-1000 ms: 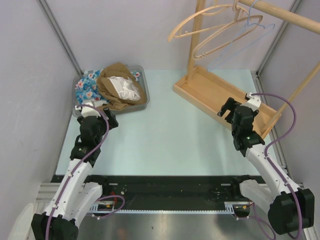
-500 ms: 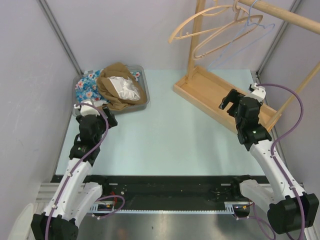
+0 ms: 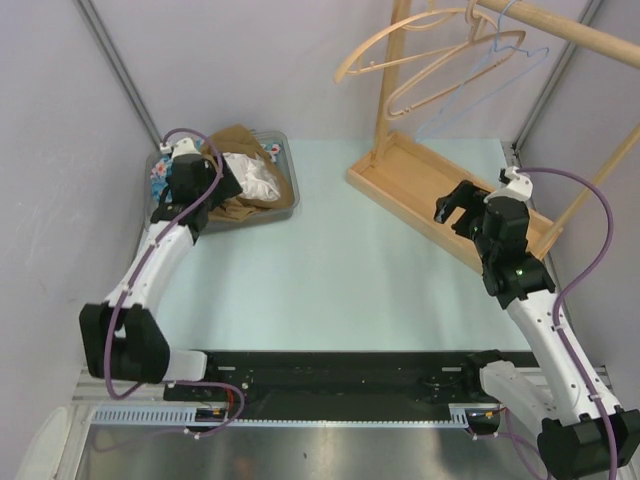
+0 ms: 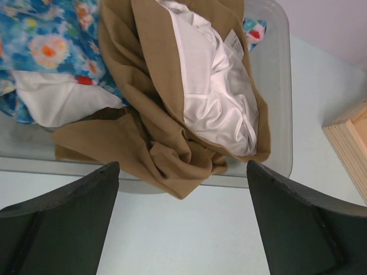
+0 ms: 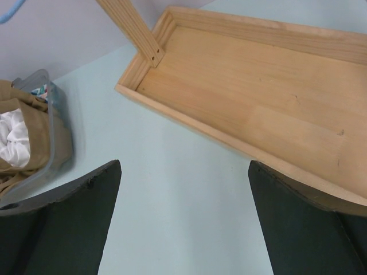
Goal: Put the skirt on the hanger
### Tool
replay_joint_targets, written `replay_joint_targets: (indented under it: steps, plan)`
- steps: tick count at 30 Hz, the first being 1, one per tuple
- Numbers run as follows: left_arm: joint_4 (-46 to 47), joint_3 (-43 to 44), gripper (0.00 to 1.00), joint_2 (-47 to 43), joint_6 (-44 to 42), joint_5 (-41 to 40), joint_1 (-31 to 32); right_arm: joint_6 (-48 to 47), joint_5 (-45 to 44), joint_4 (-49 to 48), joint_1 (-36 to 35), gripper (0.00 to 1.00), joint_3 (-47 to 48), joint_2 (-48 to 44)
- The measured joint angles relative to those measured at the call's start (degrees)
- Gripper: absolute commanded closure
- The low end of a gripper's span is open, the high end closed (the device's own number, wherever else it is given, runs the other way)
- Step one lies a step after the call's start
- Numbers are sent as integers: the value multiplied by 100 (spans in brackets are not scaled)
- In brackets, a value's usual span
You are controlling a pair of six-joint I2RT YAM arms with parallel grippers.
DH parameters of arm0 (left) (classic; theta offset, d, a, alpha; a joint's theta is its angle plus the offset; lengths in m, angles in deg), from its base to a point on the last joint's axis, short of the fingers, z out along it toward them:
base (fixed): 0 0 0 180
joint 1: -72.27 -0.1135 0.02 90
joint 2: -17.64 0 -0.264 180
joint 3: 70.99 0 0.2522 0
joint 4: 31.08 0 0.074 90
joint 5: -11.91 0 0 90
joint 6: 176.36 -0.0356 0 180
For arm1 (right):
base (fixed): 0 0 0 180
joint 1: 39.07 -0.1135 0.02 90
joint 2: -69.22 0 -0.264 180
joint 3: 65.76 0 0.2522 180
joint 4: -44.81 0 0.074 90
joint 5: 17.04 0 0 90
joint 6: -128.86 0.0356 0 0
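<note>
The left arm has swung forward, and now the left gripper hovers over the bin, fingers spread wide and holding nothing. The brown skirt lies crumpled inside that bin. The right gripper, equally spread, hangs well right of the bin above the wooden rack base.

Skirt in bin (rack far right)

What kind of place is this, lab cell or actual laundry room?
Most likely a lab test cell: a left arm and right arm bolted at a table edge, plain panel walls closing it in, and staged props, a bin of clothes and a wooden hanger rack.
</note>
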Motion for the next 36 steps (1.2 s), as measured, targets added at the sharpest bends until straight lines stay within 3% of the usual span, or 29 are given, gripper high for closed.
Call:
replay_joint_targets:
  steps: [12, 15, 18, 21, 23, 30, 36]
  plan:
    - [136, 826, 8, 2022, 417, 428, -72, 68, 197, 55, -446, 4, -125, 214]
    - [164, 979, 19, 2339, 435, 444, -72, 33, 192, 39, -776, 4, -59, 671]
    - [175, 1228, 43, 2695, 503, 459, -72, 22, 181, 59, -1005, 4, 50, 1054]
    - [162, 1504, 51, 3032, 540, 494, -72, 15, 166, 55, -1115, 4, 94, 1185]
    - [160, 1606, 50, 3154, 553, 507, -74, 17, 140, 55, -1132, 4, 109, 1187]
    - [170, 1672, 31, 3158, 555, 546, -76, 39, 98, 33, -1176, 4, 120, 1185]
    - [155, 1670, 30, 3010, 564, 247, -76, 61, 101, -26, -1189, 4, 111, 1182]
